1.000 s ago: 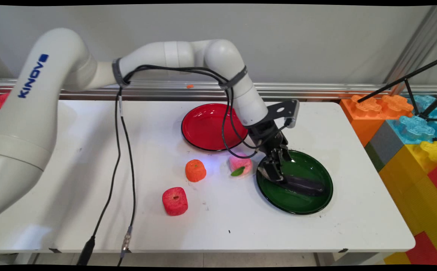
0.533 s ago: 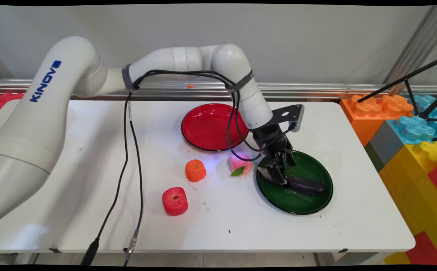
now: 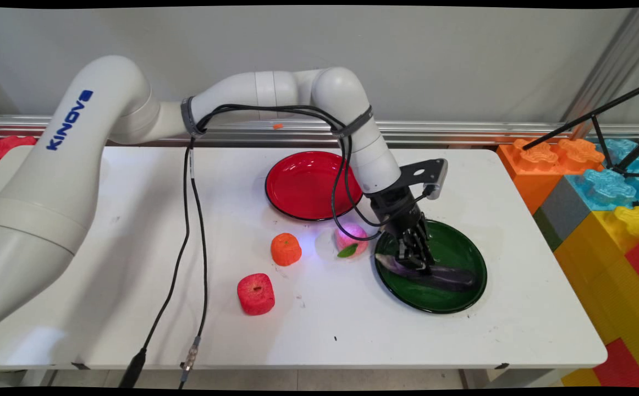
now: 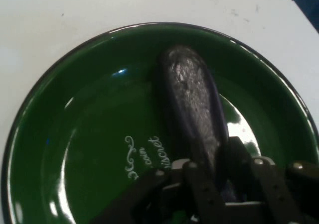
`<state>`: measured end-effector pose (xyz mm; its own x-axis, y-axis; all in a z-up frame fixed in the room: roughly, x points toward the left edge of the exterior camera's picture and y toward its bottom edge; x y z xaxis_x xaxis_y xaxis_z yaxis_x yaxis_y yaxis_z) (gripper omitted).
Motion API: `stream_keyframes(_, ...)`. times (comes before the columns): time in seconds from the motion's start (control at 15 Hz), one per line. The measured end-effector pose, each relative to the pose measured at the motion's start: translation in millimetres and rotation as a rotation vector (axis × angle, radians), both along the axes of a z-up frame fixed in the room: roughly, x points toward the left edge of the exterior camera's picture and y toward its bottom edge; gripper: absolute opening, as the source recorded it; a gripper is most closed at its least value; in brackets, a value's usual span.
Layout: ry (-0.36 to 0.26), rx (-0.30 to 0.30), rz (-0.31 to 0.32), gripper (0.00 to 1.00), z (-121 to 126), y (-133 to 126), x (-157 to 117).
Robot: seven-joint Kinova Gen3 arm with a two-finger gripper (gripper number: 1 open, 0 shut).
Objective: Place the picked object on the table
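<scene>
A dark purple eggplant (image 3: pixel 447 278) lies in the green plate (image 3: pixel 462 242) at the right of the table, its stem end pointing left over the rim. My gripper (image 3: pixel 416 263) comes down onto the eggplant's left half and is shut on it. In the hand view the eggplant (image 4: pixel 192 104) runs from near the plate's far rim down between my gripper (image 4: pixel 222 181) linkages, with the green plate (image 4: pixel 89 134) filling the picture beneath it.
A red plate (image 3: pixel 303 184) sits behind, partly covered by the arm. A pink peach with a green leaf (image 3: pixel 351 237), an orange fruit (image 3: pixel 286 248) and a red apple (image 3: pixel 255 293) lie left of the green plate. Big foam blocks (image 3: pixel 600 192) flank the table's right end.
The gripper has shifted a little to the right and lower over the green plate. The eggplant still lies in the plate, and the gripper has now shut on it.
</scene>
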<state>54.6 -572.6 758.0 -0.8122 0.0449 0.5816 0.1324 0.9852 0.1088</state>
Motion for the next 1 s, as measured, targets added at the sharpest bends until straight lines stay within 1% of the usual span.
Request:
stream_keyframes(0.27, 0.004, 0.005, -0.005, 0.00, 4.9, 7.2, 2.3)
stream_keyframes(0.47, 0.021, -0.003, 0.015, 0.00, 15.0, 7.4, 2.9)
stream_keyframes(0.73, 0.054, -0.004, 0.070, 0.00, 45.2, 4.8, 9.2)
stream_keyframes(0.87, 0.057, 0.011, 0.101, 0.00, 64.8, 7.0, 19.7)
stream_keyframes(1.0, 0.054, 0.032, 0.126, 0.00, 77.8, 11.1, 30.9)
